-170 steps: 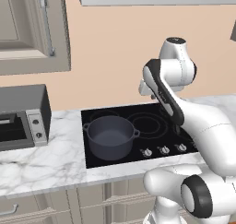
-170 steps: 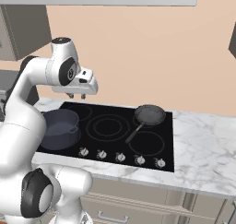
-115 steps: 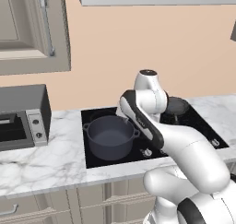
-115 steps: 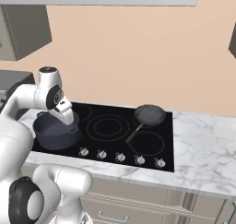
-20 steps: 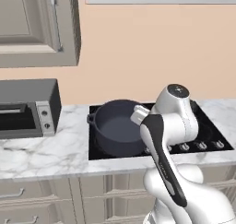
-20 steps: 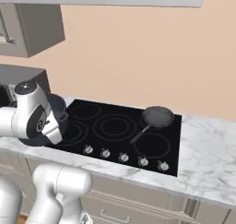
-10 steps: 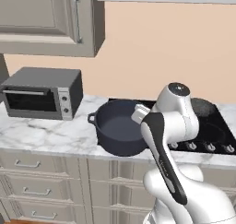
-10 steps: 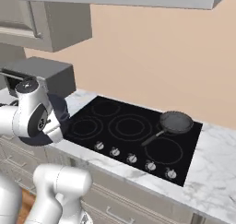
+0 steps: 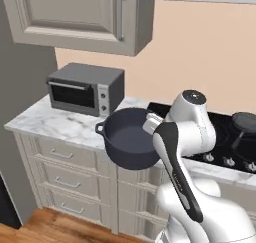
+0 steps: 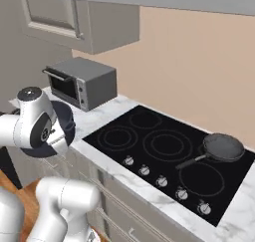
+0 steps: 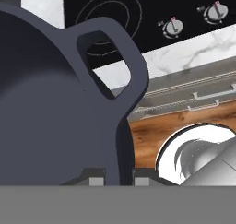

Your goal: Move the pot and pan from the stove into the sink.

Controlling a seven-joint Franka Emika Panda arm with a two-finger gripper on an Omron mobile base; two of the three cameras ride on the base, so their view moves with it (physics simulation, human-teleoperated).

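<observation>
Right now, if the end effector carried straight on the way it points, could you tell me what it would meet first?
The end effector is shut on the pot rim, so it meets the pot wall at once. Beyond that lie the counter front and stove, though depth is unclear.

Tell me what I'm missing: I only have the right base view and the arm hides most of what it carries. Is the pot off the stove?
Observer: Yes. In the left base view the pot hangs in the air past the counter's front edge, left of the stove.
Operator: Is the grip sound?
Observer: The hand view shows the gripper shut on the pot's rim, beside a loop handle.
Operator: Is the pot level?
Observer: Roughly upright; the left base view looks into its empty inside.
Operator: And the pan?
Observer: The pan sits on the stove's back right burner.
</observation>
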